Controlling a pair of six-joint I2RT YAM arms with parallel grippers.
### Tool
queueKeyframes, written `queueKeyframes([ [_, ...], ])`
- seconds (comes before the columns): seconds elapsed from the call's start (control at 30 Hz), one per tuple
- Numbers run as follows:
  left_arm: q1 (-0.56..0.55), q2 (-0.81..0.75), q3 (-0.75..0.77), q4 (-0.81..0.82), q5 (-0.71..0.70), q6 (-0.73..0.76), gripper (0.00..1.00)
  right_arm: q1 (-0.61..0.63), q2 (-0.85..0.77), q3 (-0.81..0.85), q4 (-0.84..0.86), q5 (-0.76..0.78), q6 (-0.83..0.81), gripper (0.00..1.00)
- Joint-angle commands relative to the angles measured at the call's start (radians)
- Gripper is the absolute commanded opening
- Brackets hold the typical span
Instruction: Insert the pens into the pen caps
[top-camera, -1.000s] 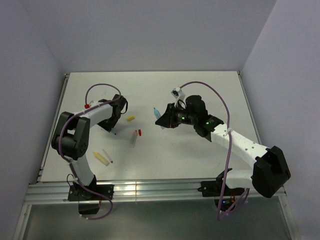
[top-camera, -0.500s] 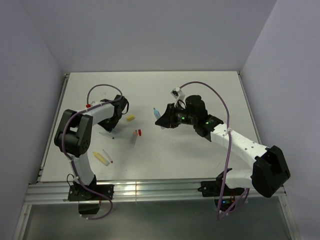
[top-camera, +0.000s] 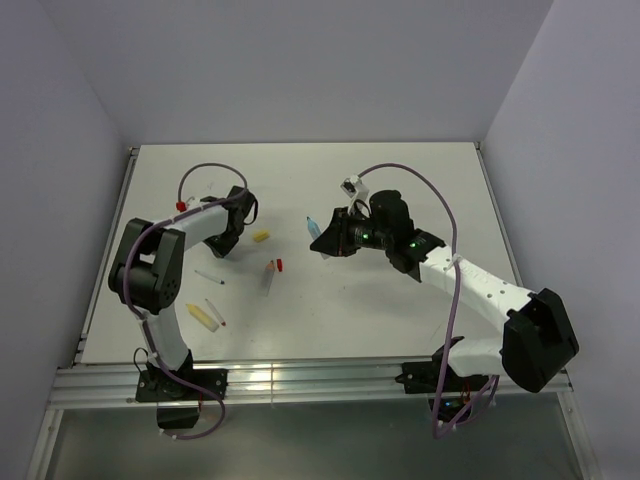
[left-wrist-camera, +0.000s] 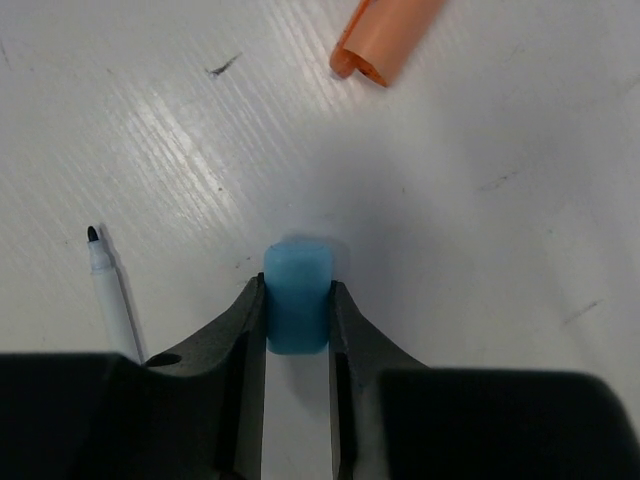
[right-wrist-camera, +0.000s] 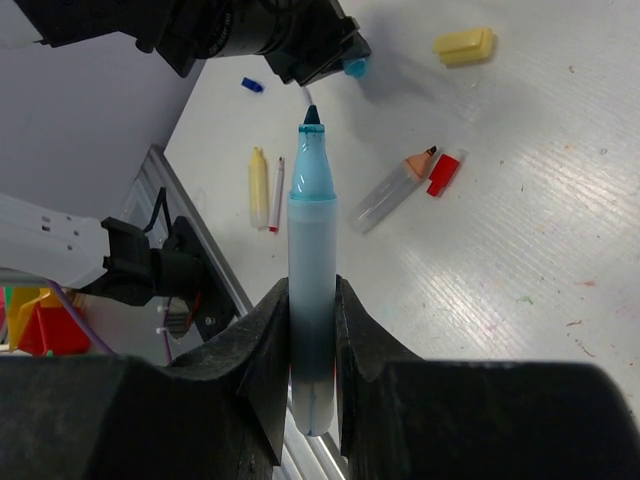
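Left wrist view shows the left gripper (left-wrist-camera: 298, 312) pinching the blue cap (left-wrist-camera: 297, 290); the right gripper (right-wrist-camera: 312, 330) grips the blue pen (right-wrist-camera: 311, 220), tip pointing ahead toward that cap.

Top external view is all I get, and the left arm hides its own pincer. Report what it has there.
Observer: The left pincer has its fingers pressed on both sides of the light-blue cap, which sits on the table.
Operator: Give me the right side.
Observer: The right pincer grips the light-blue marker by its body, with the uncapped tip pointing away from the fingers.
Operator: List what lies near that cap.
Observer: An orange cap lies on its side beyond it, open end showing. A thin white pen with a dark tip lies beside it, not touching.
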Motion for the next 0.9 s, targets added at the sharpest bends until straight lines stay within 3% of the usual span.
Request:
queueKeyframes([
  [0.0, -0.001, -0.089, 0.050, 0.051, 0.059, 0.124, 0.00, -0.006, 0.013, -0.004, 0.045, -0.035, -0.001, 0.00],
  [0.4, -0.076, -0.365, 0.179, 0.170, 0.234, 0.480, 0.00, 0.026, 0.054, 0.000, 0.192, -0.115, 0.119, 0.00],
  [0.63, -0.161, -0.450, 0.285, 0.198, 0.222, 0.549, 0.00, 0.099, 0.096, 0.051, 0.240, -0.042, 0.177, 0.00],
  [0.87, -0.238, -0.468, 0.291, 0.272, 0.252, 0.599, 0.00, 0.127, 0.120, 0.156, 0.196, 0.019, 0.156, 0.00],
])
